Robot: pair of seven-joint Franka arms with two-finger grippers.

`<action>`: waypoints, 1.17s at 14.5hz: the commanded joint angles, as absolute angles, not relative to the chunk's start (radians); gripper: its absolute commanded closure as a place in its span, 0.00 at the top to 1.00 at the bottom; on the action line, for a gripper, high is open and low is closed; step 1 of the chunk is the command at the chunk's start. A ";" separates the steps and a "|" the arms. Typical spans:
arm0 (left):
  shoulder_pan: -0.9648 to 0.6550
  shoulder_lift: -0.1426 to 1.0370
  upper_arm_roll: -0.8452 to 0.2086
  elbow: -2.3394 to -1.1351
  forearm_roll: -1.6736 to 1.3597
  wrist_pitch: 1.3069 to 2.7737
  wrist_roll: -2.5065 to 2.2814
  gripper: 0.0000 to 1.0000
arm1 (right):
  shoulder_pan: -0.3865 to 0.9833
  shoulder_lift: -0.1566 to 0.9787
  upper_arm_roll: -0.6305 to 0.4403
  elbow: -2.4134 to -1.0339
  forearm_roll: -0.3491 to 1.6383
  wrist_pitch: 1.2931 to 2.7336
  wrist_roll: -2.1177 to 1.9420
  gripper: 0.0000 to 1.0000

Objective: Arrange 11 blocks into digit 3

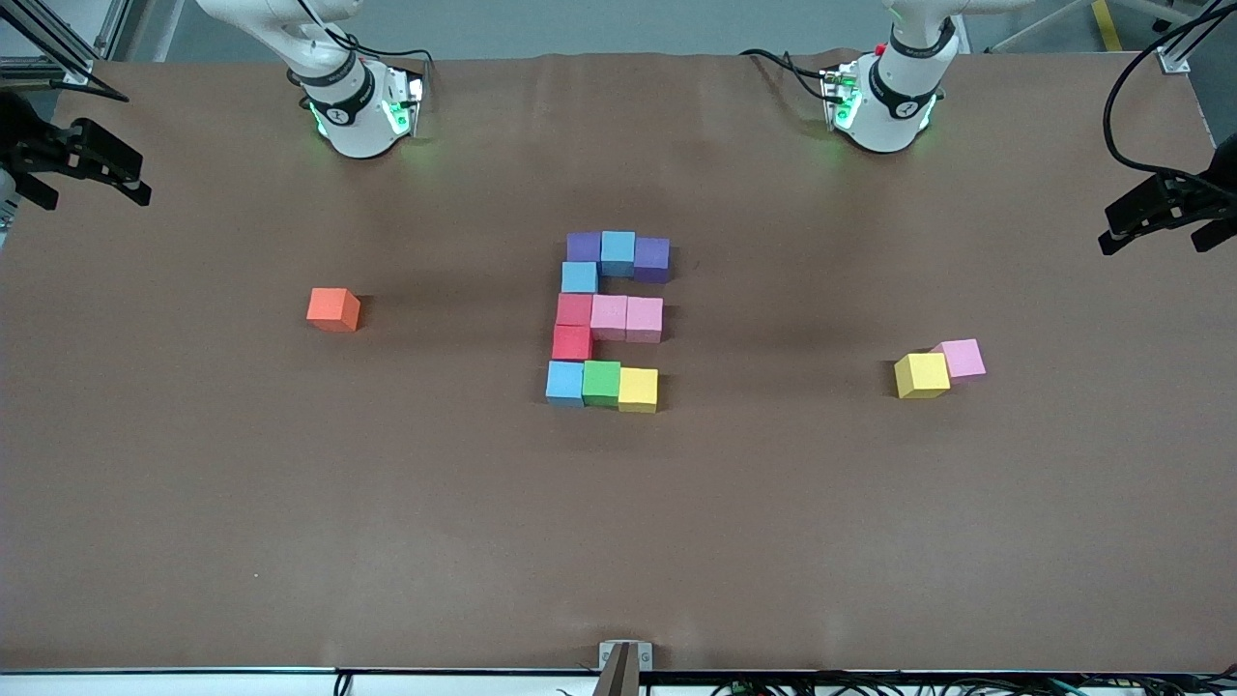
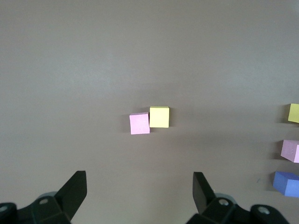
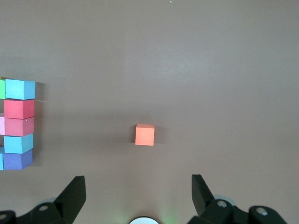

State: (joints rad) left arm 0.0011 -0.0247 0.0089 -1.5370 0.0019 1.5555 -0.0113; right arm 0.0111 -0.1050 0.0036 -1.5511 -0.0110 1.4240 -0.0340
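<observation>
From my station I saw the digit 3 (image 1: 610, 321) finished in the middle of the table (image 1: 387, 503): a row of purple, light blue and purple cubes lying farthest from the front camera, a single light blue cube (image 1: 579, 277) joining it to a middle row of red, pink and pink, a single red cube (image 1: 572, 342) below that, and the nearest row of light blue, green and yellow. All eleven cubes touched their neighbours. Both arms waited, drawn back to their own ends of the table. The left gripper (image 2: 140, 189) hung with its jaws spread wide and nothing between them, over the bare table at the left arm's end; a spare yellow cube (image 1: 921, 375) and a spare pink cube (image 1: 961, 358), touching each other, lay on the table toward that end, well apart from the figure. The right gripper (image 3: 138, 191) hung likewise fully spread and empty at the right arm's end, and the orange cube (image 1: 333, 309) lay alone between that end and the figure, whose edge column showed in the right wrist view.
</observation>
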 commanded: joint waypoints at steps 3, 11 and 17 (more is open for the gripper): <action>0.006 -0.017 0.011 -1.502 -0.023 1.540 -0.001 1.00 | 0.023 -0.132 -0.002 -1.574 -0.015 1.430 -0.028 1.00; 0.003 -0.017 0.008 -1.502 -0.025 1.540 -0.015 1.00 | 0.020 -0.133 -0.003 -1.572 -0.002 1.427 -0.021 1.00; 0.005 -0.018 -0.020 -1.503 -0.040 1.539 -0.073 1.00 | 0.018 -0.132 -0.005 -1.572 0.012 1.428 -0.015 1.00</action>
State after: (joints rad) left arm 0.0008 -0.0245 -0.0128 -1.5257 -0.0211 1.5555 -0.0514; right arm 0.0113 -0.1054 0.0024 -1.5511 -0.0024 1.4238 -0.0304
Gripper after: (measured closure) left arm 0.000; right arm 0.000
